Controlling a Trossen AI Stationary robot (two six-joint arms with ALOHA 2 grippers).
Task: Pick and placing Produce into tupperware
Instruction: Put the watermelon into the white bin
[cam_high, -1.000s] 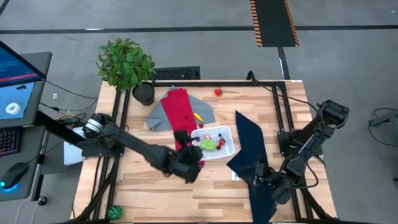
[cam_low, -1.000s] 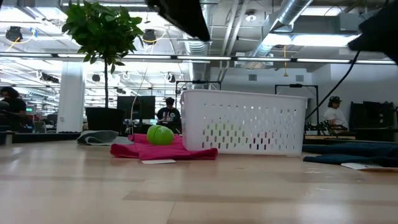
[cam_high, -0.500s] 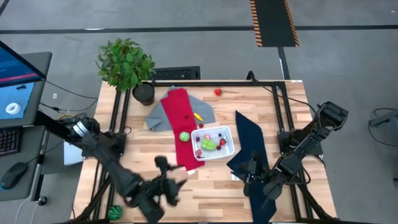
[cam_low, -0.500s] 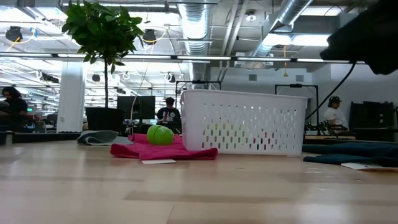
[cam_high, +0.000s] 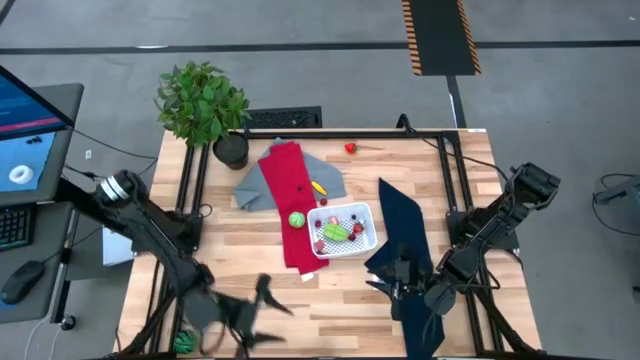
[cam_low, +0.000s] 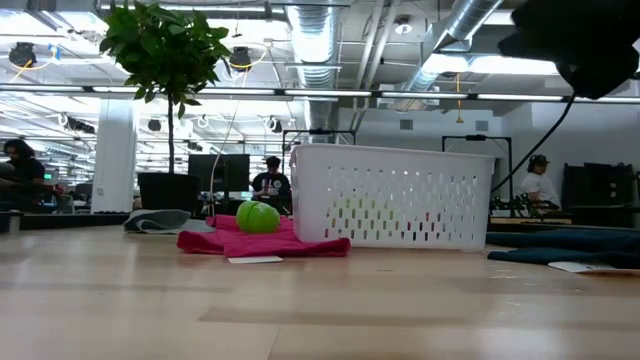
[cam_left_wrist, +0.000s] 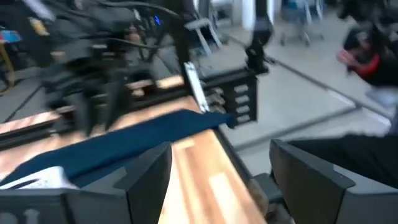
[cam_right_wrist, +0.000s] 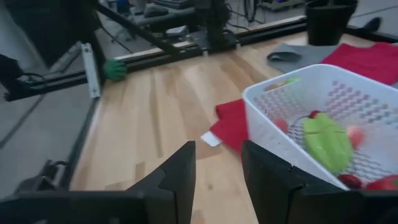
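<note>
Seemingly unlabelled white tub (cam_high: 345, 229), left claw (cam_high: 262, 308) open, right claw (cam_high: 397, 280) open.

A wooden table (cam_high: 260, 255) carries a red cloth (cam_high: 285, 190), grey cloth (cam_high: 250, 187), navy cloth (cam_high: 405, 240), white tub (cam_high: 366, 236), potted plant (cam_high: 203, 100) and a stray red fruit (cam_high: 351, 148)

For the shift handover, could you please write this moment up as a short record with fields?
tub: white tupperware at table centre, holding a green piece and small red pieces
outside tub: green ball on the red cloth; yellow piece beside that cloth; red piece near the far edge
left gripper: open, empty, at the near left of the table
right gripper: open, empty, over the navy cloth
</note>
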